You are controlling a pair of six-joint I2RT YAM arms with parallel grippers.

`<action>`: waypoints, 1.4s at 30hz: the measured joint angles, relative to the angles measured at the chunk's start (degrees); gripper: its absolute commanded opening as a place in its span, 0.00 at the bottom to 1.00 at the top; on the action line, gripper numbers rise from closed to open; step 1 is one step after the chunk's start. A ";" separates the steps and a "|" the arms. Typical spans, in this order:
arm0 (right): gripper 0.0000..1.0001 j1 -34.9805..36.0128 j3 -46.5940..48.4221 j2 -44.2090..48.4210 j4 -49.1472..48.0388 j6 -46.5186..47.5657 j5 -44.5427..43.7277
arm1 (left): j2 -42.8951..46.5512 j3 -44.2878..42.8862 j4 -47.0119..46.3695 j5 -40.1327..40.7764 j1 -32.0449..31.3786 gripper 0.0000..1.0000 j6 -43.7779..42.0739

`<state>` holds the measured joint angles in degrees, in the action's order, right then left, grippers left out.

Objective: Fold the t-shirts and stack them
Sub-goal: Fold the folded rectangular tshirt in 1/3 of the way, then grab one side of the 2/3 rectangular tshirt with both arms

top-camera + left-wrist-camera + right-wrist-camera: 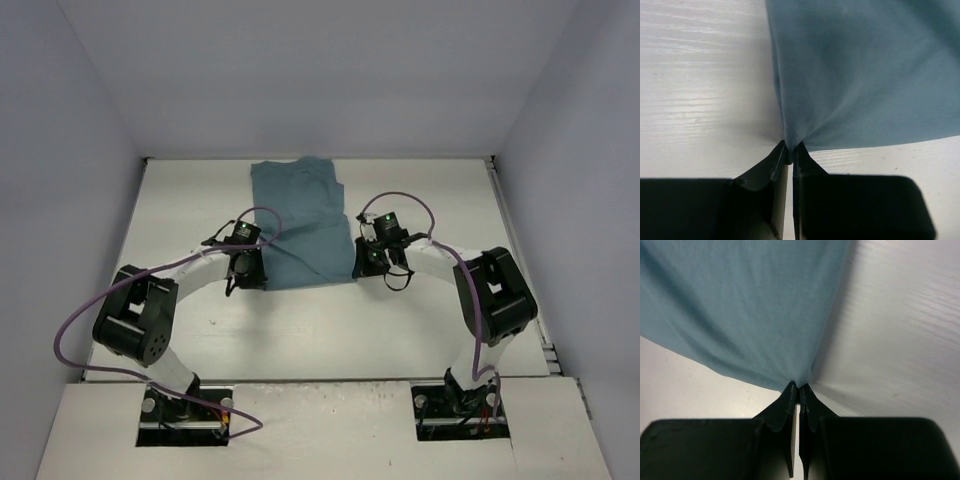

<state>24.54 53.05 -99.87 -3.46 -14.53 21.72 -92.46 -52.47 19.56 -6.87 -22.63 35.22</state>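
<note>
The white worktop [180, 200] is carrying the teal t-shirt [305, 215], which is lying as a soft, plain rectangle from the far edge toward the middle. Its near hem is puckering into creases. The left tool [789, 152] and right tool [799, 387] are each clamping tight on a near corner by the very tips, so uneven lifting is risking a slip and a crooked fold.

Black-and-white arms [200, 264], purple cables [58, 345]

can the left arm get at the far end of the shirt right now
Probably not yet: the left claw is shut on the shirt at its near corner, so it must let go first.
</note>
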 measured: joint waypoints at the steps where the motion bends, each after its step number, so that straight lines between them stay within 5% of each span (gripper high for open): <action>1: 0.00 -0.34 -0.11 0.59 0.48 0.30 -0.41 | 0.26 0.00 0.41 -0.18 0.58 0.00 -0.50; 7: 0.01 -0.92 -0.10 3.16 2.61 1.39 -1.17 | 2.43 -0.44 2.96 -0.86 2.38 0.00 -2.25; 10: 0.14 -0.92 -0.10 3.14 3.67 1.37 -1.25 | 2.88 -0.25 3.71 -1.69 2.38 0.01 -2.23; 13: 0.34 -1.20 -0.10 3.14 5.31 1.76 -2.65 | 2.94 0.09 5.46 -1.51 2.53 0.19 -2.27; 15: 0.40 -1.57 0.08 3.30 7.06 2.16 -3.61 | 3.34 0.20 7.69 -1.19 2.94 0.36 -2.27; 18: 0.43 -1.66 2.03 4.65 10.85 2.58 -4.80 | 5.06 -0.10 11.58 -0.58 3.33 0.45 -2.63; 24: 0.32 -1.16 12.63 7.57 13.01 2.63 -4.08 | 10.50 -7.92 17.53 -0.50 3.63 0.43 -3.67; 30: 0.10 1.06 23.86 3.27 12.59 3.48 -0.97 | 10.10 -16.02 16.30 -0.88 3.65 0.20 -5.37; 42: 0.01 4.04 33.36 -21.82 10.41 8.82 8.15 | -2.43 -7.55 10.55 -3.41 3.65 0.17 -5.00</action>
<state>28.58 86.41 -121.69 6.95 -5.71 29.88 -94.89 -60.01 30.11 -10.28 -18.98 30.22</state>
